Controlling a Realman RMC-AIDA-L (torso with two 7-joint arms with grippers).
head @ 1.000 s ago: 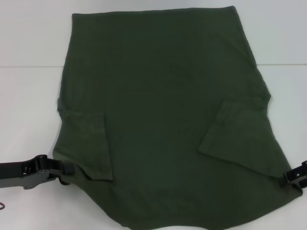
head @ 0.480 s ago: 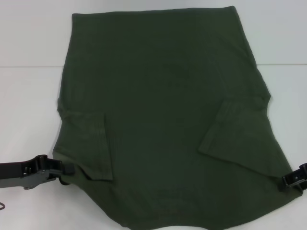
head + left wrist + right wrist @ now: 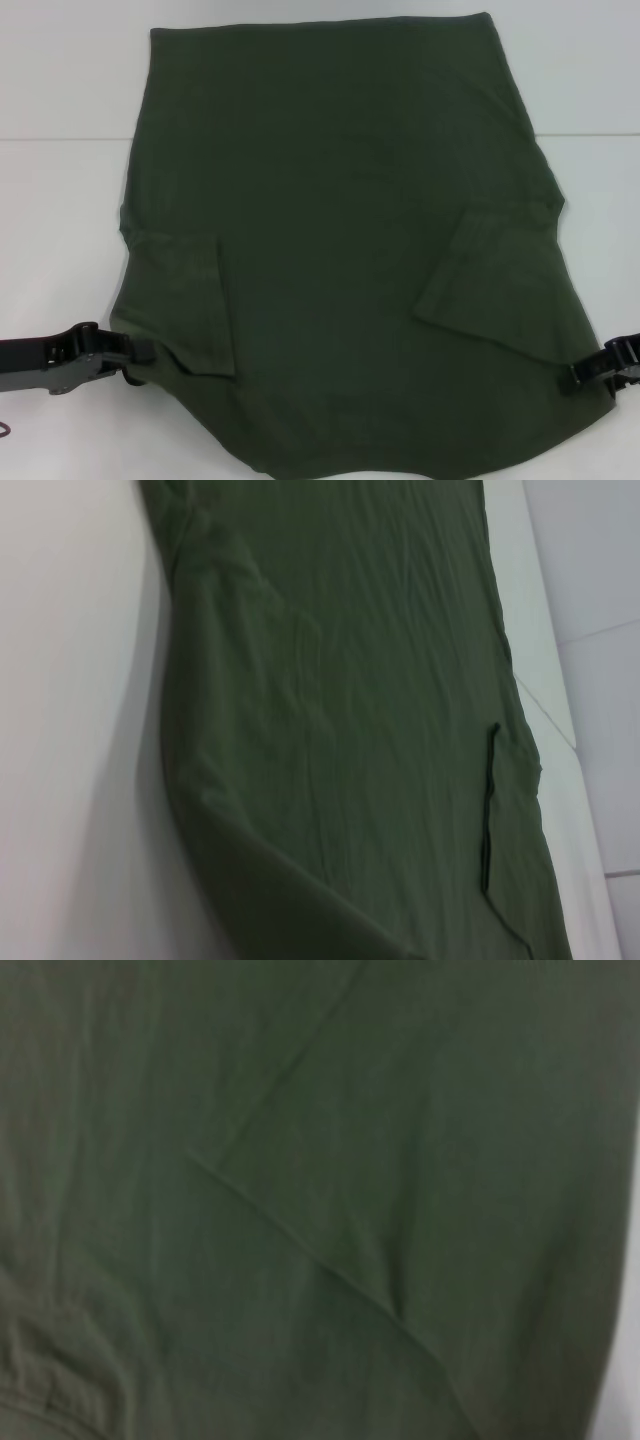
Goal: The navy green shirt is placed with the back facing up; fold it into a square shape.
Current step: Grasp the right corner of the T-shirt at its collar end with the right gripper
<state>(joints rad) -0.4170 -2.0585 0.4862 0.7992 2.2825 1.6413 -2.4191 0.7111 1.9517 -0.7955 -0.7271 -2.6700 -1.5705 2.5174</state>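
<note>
White tabletop (image 3: pixel 60 250) carries the navy green shirt (image 3: pixel 340 250) spread flat with both sleeves folded inward, the left hand (image 3: pixel 140 352) at its near left edge and the right hand (image 3: pixel 585 375) at its near right edge, the left pinching fabric, whether the right pinches any I cannot tell, wrist views showing only cloth.

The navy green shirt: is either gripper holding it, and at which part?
Both grippers meet the navy green shirt at its near side edges, left gripper and right gripper; the left one holds it, an actual grip by the right cannot be told.
</note>
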